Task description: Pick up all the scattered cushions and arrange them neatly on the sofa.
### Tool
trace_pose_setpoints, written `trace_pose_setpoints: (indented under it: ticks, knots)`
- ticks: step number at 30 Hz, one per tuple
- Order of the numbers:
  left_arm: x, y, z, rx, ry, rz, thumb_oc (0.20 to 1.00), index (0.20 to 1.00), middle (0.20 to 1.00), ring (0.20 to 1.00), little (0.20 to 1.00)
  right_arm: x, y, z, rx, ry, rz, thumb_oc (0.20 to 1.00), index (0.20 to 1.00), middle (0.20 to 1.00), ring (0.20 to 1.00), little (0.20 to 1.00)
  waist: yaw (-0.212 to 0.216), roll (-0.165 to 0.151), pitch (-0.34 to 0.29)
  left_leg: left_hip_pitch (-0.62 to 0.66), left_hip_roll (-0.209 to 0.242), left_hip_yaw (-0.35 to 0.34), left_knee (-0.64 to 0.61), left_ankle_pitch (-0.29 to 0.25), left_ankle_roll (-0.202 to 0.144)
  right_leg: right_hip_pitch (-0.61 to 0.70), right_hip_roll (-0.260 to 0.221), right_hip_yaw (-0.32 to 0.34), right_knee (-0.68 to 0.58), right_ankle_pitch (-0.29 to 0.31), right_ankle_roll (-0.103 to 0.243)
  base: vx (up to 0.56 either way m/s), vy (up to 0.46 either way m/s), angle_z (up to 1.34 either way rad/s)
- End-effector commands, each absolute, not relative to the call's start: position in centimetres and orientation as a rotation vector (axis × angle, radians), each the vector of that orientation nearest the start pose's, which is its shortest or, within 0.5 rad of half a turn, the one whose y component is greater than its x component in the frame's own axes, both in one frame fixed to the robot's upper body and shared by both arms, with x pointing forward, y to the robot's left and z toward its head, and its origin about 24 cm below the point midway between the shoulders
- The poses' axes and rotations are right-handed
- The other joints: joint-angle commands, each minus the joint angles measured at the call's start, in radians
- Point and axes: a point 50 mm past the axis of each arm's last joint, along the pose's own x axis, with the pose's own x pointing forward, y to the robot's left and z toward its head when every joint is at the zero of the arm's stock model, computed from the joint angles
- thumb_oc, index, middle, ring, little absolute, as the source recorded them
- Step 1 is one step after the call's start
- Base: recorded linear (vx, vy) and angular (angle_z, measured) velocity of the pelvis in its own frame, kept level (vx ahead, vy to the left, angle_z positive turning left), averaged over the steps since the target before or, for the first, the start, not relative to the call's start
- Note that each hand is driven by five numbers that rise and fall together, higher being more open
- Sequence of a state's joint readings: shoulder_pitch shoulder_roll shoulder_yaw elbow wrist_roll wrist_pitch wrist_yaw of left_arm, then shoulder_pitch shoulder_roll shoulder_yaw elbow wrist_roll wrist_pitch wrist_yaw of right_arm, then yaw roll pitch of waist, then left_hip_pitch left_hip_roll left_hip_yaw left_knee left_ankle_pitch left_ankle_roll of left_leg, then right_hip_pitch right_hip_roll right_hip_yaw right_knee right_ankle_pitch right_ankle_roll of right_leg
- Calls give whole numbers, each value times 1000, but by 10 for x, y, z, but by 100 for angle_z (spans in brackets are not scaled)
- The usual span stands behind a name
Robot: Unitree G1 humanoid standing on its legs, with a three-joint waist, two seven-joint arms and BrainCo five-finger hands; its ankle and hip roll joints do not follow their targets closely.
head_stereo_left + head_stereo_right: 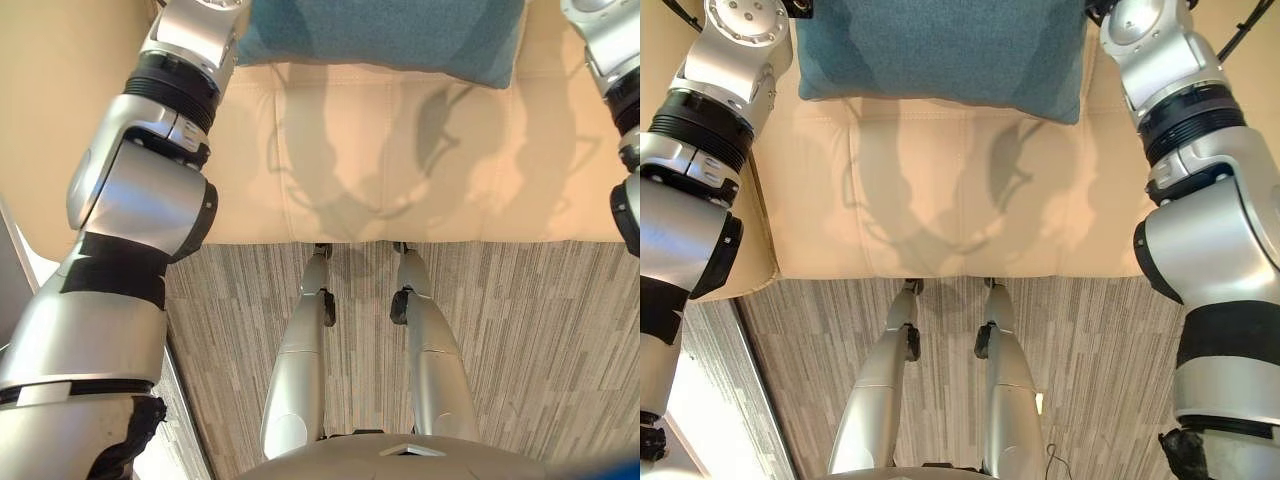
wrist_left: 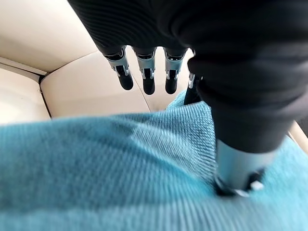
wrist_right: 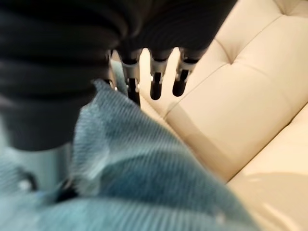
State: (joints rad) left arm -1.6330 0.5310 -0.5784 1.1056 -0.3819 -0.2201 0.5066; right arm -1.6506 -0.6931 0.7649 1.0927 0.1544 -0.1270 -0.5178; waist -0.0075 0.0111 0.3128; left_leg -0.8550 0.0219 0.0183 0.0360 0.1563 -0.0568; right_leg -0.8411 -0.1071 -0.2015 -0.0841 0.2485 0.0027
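A teal ribbed cushion rests on the back part of the cream sofa seat, let go at its two ends by my opening hands. In the left wrist view my left hand presses its thumb into the cushion while its fingers reach past the cushion's edge on the other side. In the right wrist view my right hand is letting go of the cushion, thumb still sunk in the fabric and fingers behind a raised corner.
The sofa's tufted cream back lies just beyond the right fingers. A cream armrest bounds the seat on the left. Grey striped carpet runs in front of the sofa's front edge.
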Motion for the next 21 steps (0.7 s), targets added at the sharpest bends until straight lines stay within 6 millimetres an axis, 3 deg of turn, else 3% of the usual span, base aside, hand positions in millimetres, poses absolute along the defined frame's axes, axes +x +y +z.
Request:
trace_pose_setpoints:
  ticks: [1, 2, 4, 7, 8, 9, 11, 12, 14, 16, 18, 19, 21]
  knots:
    - [397, 151, 379, 363, -786, 314, 1000, 1000, 1000, 1000, 1000, 399, -192, 374, -810, -694, -492, 1000, 1000, 1000, 1000, 1000, 17, -36, -162, 80, -7, -18, -123, 16, -74, 58, -32, 8, -3, -52, 212, 0, 0, 0]
    - [397, 151, 379, 363, -786, 314, 1000, 1000, 1000, 1000, 1000, 399, -192, 374, -810, -694, -492, 1000, 1000, 1000, 1000, 1000, 17, -36, -162, 80, -7, -18, -123, 16, -74, 58, -32, 8, -3, -52, 212, 0, 0, 0]
    - [394, 192, 359, 320, -764, 383, 1000, 1000, 1000, 1000, 1000, 391, -238, 359, -818, -641, -575, 1000, 1000, 1000, 1000, 1000, 19, -38, -162, 108, -4, -19, -123, 10, -77, 86, -33, 0, -3, -58, 211, 5, -17, 1]
    - [384, 244, 328, 253, -714, 459, 1000, 1000, 1000, 1000, 1000, 379, -277, 328, -763, -593, -620, 1000, 1000, 1000, 1000, 1000, 20, -44, -159, 158, -8, -20, -123, -7, -73, 135, -35, -4, -3, -63, 210, 7, -2, -2]
    - [369, 273, 304, 262, -707, 487, 1000, 1000, 1000, 1000, 1000, 366, -296, 303, -730, -581, -611, 1000, 1000, 1000, 1000, 1000, 19, -48, -163, 195, -5, -21, -123, -21, -70, 170, -36, -8, -3, -69, 207, 50, -33, -6]
    - [359, 281, 279, 253, -687, 477, 1000, 1000, 1000, 1000, 1000, 357, -306, 277, -692, -554, -600, 1000, 1000, 1000, 1000, 1000, 16, -51, -169, 233, -3, -17, -123, -33, -68, 211, -38, -14, -3, -77, 203, 53, -36, -4]
    - [344, 283, 246, 212, -660, 449, 1000, 1000, 1000, 1000, 1000, 344, -311, 241, -658, -512, -576, 1000, 1000, 1000, 1000, 1000, 16, -54, -174, 282, -3, -14, -123, -48, -67, 266, -39, -19, -3, -90, 199, 64, -28, 5]
    - [330, 282, 207, 172, -596, 433, 1000, 1000, 1000, 1000, 1000, 332, -312, 205, -630, -449, -547, 1000, 1000, 1000, 1000, 1000, 17, -57, -179, 333, -3, -12, -123, -65, -62, 321, -40, -21, -3, -104, 194, 92, -22, 4]
    - [316, 279, 174, 169, -520, 383, 1000, 1000, 1000, 1000, 1000, 318, -312, 167, -623, -364, -504, 1000, 1000, 1000, 1000, 1000, 17, -58, -188, 385, -2, -9, -123, -77, -58, 373, -42, -28, -3, -116, 191, 107, -28, -2]
    - [288, 275, 114, 132, -342, 333, 1000, 1000, 1000, 1000, 1000, 292, -308, 109, -627, -204, -431, 1000, 1000, 1000, 1000, 1000, 18, -57, -194, 476, 0, 2, -123, -95, -51, 473, -44, -37, -3, -137, 187, 109, -32, -1]
    - [273, 277, 83, 120, -224, 327, 1000, 1000, 1000, 1000, 1000, 276, -308, 79, -637, -94, -408, 1000, 1000, 1000, 1000, 1000, 20, -55, -196, 526, -1, 6, -123, -101, -45, 528, -44, -42, -3, -150, 184, 76, -30, 10]
    - [247, 279, 35, 167, -21, 314, 1000, 1000, 1000, 1000, 1000, 260, -303, 39, -610, 58, -366, 1000, 1000, 1000, 1000, 1000, 28, -49, -197, 605, 2, 12, -123, -112, -32, 603, -42, -53, -3, -167, 179, 72, -42, 10]
    - [229, 281, 4, 186, 129, 308, 1000, 1000, 1000, 1000, 1000, 249, -298, 15, -616, 152, -316, 1000, 1000, 1000, 1000, 1000, 34, -46, -200, 653, 3, 18, -123, -119, -23, 652, -35, -53, -3, -181, 176, 39, -41, 4]
